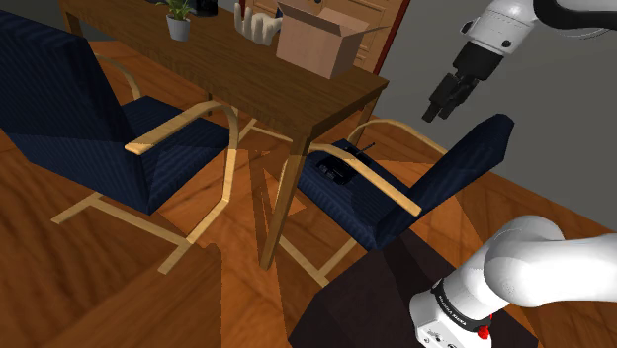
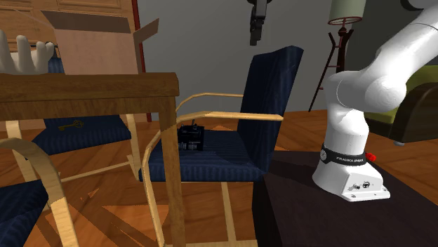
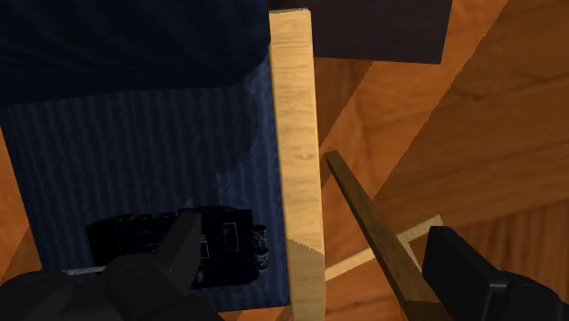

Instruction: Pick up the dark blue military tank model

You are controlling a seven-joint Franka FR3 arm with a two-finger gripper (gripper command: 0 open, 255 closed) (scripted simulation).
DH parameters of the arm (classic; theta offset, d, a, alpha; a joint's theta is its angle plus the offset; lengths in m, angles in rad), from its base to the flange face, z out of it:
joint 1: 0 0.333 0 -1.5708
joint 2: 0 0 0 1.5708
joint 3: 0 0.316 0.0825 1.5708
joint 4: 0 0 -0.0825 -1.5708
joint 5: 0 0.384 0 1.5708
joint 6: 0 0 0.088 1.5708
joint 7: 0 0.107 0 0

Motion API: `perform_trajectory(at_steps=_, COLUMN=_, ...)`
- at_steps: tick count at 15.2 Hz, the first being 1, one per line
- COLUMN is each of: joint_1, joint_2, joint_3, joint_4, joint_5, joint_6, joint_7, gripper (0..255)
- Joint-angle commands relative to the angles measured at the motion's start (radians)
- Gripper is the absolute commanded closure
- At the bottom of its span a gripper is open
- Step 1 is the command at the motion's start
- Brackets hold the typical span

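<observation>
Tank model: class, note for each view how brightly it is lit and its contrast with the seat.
Shoulder view: tank model sits near-black on the dark blue seat, low contrast. Second exterior view: equally dim. Wrist view: darkest, only pale details show.

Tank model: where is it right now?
Shoulder view's centre: the tank model lies on the seat of the blue chair, close beside the table leg.

Centre of the shoulder view: the tank (image 1: pixel 334 170) sits on a chair seat (image 1: pixel 361 219), hemmed in by a wooden armrest (image 1: pixel 381 183) and the overhanging table (image 1: pixel 336 99). Open air lies toward the upper right.
</observation>
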Motion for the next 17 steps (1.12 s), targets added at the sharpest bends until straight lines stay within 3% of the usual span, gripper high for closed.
perform_trajectory(at_steps=1, joint_1=0.0, joint_2=0.0, joint_3=0.0, joint_4=0.0, joint_5=0.0, joint_6=0.0, joint_7=0.0, gripper=0)
perform_trajectory(at_steps=10, joint_1=-0.089, joint_2=0.156, joint_3=-0.077, joint_4=-0.135, joint_5=0.116, joint_6=0.362, joint_7=0.175, gripper=0)
perform_trajectory(at_steps=17, joint_1=-0.122, joint_2=0.326, joint_3=-0.147, joint_4=-0.196, joint_5=0.251, joint_6=0.647, joint_7=0.257, gripper=0)
